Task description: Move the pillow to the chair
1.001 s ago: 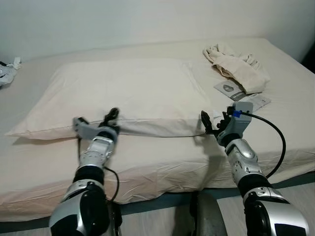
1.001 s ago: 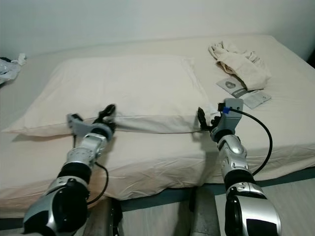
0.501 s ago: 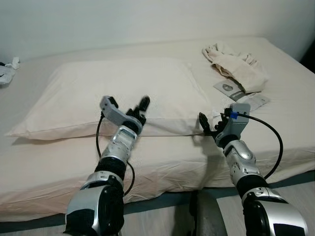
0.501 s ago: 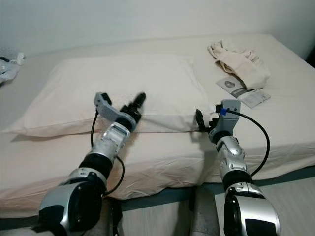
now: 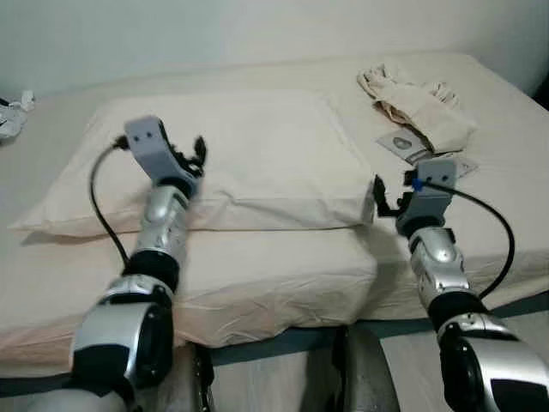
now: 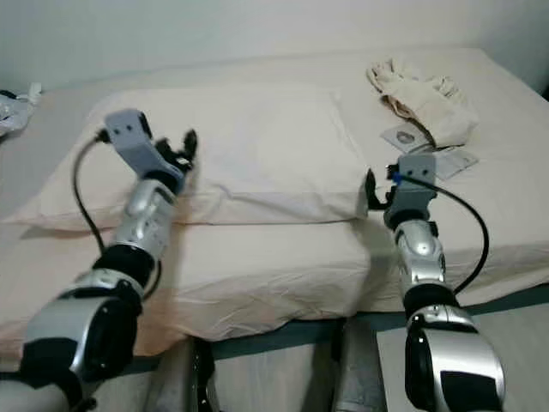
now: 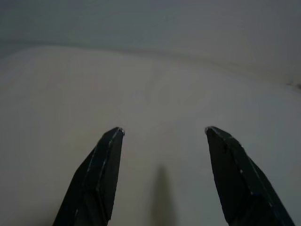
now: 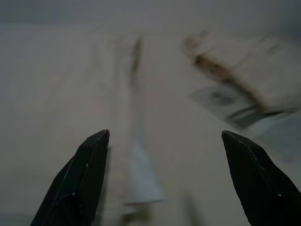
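A large cream pillow (image 5: pixel 257 150) lies flat on the bed (image 5: pixel 283 266), its long side toward me. My left gripper (image 5: pixel 190 153) hovers over the pillow's near left part, fingers open and nothing between them; the left wrist view looks past the open gripper (image 7: pixel 164 131) at the pillow's pale cloth (image 7: pixel 155 94). My right gripper (image 5: pixel 376 197) stands open at the pillow's near right corner. In the right wrist view that corner (image 8: pixel 141 183) lies between the spread fingertips (image 8: pixel 94 141).
A crumpled cream garment (image 5: pixel 418 101) and some paper cards (image 5: pixel 403 143) lie on the bed to the right of the pillow. A small white bundle (image 5: pixel 10 116) sits at the far left. The bed's front edge (image 5: pixel 257 330) drops to the floor before me.
My left arm has lifted from the pillow's front edge and swung left, up over the pillow. The right gripper has stayed at the near right corner. The camera has shifted slightly.
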Robot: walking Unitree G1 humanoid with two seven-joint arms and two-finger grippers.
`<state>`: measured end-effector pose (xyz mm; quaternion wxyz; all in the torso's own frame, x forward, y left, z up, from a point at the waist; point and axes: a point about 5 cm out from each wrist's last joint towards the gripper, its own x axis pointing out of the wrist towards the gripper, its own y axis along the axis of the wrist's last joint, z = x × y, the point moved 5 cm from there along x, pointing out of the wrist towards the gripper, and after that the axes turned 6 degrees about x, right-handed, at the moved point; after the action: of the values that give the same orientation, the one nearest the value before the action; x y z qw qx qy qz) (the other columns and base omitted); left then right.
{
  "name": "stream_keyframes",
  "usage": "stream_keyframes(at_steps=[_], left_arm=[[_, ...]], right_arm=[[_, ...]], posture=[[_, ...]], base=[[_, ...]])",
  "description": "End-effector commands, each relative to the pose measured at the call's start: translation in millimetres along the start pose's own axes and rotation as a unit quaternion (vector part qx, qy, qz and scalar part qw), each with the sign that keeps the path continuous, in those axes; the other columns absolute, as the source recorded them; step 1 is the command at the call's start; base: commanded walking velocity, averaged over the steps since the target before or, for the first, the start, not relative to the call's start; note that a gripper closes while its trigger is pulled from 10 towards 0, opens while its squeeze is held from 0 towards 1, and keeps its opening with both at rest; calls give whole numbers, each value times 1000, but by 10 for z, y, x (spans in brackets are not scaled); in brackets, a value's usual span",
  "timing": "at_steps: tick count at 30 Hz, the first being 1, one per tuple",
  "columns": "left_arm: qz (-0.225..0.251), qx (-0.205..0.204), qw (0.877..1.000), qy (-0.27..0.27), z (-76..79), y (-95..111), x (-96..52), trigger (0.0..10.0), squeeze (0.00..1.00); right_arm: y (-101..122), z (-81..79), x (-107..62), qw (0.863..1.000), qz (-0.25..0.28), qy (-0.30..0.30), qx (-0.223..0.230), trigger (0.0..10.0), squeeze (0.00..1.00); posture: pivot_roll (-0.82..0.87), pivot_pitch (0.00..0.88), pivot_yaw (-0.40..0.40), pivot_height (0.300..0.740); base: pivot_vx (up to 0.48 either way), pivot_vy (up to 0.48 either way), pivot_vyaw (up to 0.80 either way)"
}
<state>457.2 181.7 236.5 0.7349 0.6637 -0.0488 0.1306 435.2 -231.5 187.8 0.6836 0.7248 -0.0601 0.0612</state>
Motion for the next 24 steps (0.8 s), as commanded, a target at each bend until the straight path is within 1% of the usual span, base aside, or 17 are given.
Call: stream_keyframes(at_steps=[1,2,4,6,7,9,10,12,14,16,17,19,20,21,22,23,24], left_arm=[[-32,32,999,25,-205,-99,-3,10000,0],[-35,35,998,28,-251,-96,3,10000,0],[-36,42,998,34,-300,-85,9,10000,0],[-50,53,996,44,-388,-110,9,10000,0],[-59,64,995,49,-454,-127,4,10000,0],[-66,68,994,53,-492,-145,-1,10000,0],[-77,66,993,56,-525,-178,-9,10000,0],[-84,63,993,56,-534,-199,-14,10000,0],[-112,57,991,56,-553,-298,-41,10000,0],[-156,48,985,48,-533,-474,-101,10000,0],[-204,26,978,31,-465,-668,-180,10000,0],[-223,16,974,19,-406,-760,-223,10000,0],[-233,12,972,1,-321,-827,-257,10000,0],[-233,12,972,1,-321,-827,-257,10000,0],[-248,-3,968,-27,-187,-911,-303,10000,0],[-252,-20,967,-40,-101,-940,-321,10000,0],[-252,-20,967,-40,-101,-940,-321,10000,0]], right_arm=[[-103,-68,12,998,-37,31,47,10000,1000],[-96,-101,28,997,-43,44,54,10000,1000],[-81,-136,47,996,-47,55,53,10000,1000],[-77,-210,74,993,-61,77,69,10000,1000],[-106,-268,82,988,-79,93,96,10000,1000],[-141,-308,76,984,-92,103,109,10000,1000],[-166,-361,70,981,-101,117,118,10000,1000],[-174,-387,68,979,-105,124,124,10000,1000],[-191,-476,63,974,-114,146,130,10000,1000],[-210,-560,58,970,-125,166,124,10000,1000],[-242,-608,58,970,-136,170,108,10000,1000],[-261,-634,57,969,-144,172,106,10000,1000],[-276,-657,56,968,-151,174,104,10000,1000],[-276,-657,56,968,-151,174,104,10000,1000],[-290,-677,55,967,-157,177,100,10000,0],[-305,-695,49,965,-162,179,103,10000,0],[-305,-695,49,965,-162,179,103,10000,0]], posture=[[81,323,92,536],[81,323,92,536],[80,335,91,536],[83,348,88,536],[87,359,84,536],[90,362,81,536],[95,363,79,536],[95,363,79,536],[98,369,78,536],[96,370,77,536],[94,370,77,536],[93,370,76,536],[93,374,76,536],[93,374,76,536],[93,374,76,536],[92,372,75,536],[92,372,75,536]], base=[[0,0,0],[0,0,0],[0,0,0],[0,0,0],[0,0,0],[0,0,0],[0,0,0],[0,0,0],[0,0,0],[0,0,0],[0,0,0],[0,0,0],[0,0,0],[0,0,0],[0,0,0],[0,0,0],[0,0,0]])
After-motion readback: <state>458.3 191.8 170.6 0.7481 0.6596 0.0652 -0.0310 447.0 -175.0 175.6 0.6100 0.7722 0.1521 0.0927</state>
